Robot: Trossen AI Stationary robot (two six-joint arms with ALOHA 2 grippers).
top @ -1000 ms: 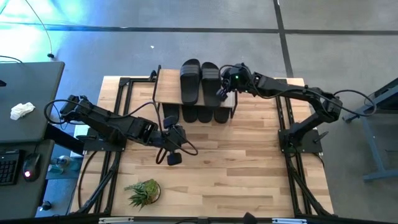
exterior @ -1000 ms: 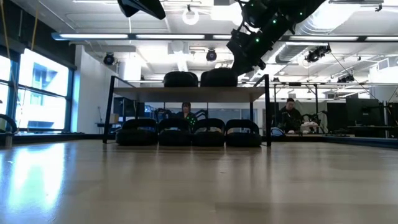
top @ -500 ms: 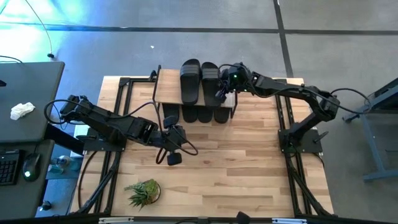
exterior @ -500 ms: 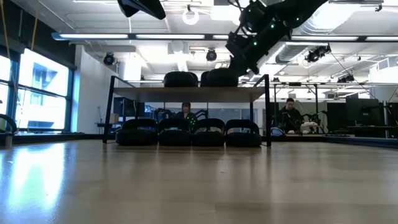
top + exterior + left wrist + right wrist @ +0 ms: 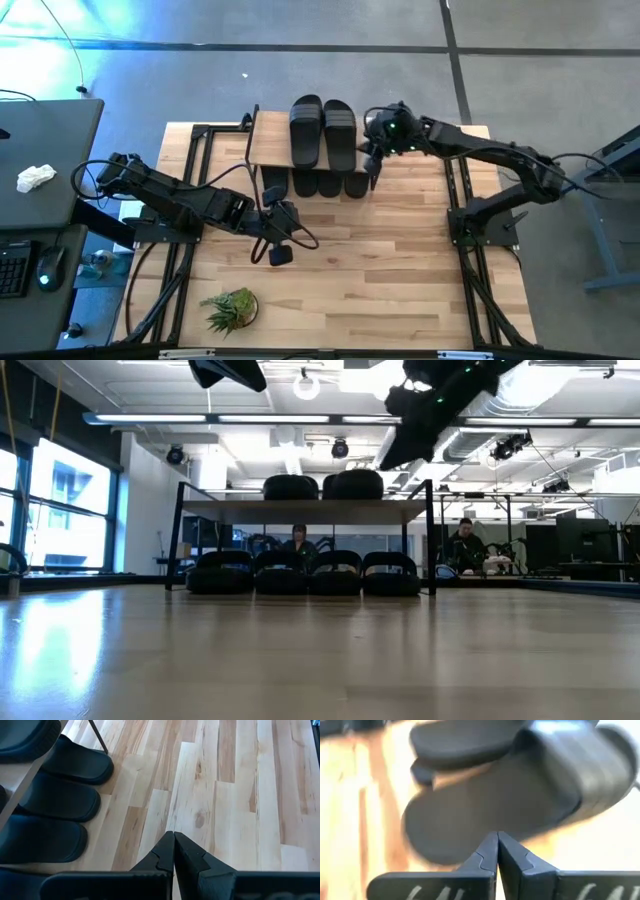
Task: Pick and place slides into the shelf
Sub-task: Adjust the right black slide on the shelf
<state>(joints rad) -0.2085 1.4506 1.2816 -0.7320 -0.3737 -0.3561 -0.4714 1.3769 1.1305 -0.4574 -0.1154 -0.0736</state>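
Right hand | fingers pressed together | pulled back off shelf, beside top slides | left hand closed, unmoved

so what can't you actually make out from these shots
- High view: the lower-tier slides show only their tips; the shelf top plank hides the rest.
- Low view: the top-tier slides are seen end-on, so how far they overhang is unclear.
- Right wrist view: motion blur smears the nearest slide; whether the right gripper touches it cannot be told.
- Low view: the left gripper is cut off by the top edge.
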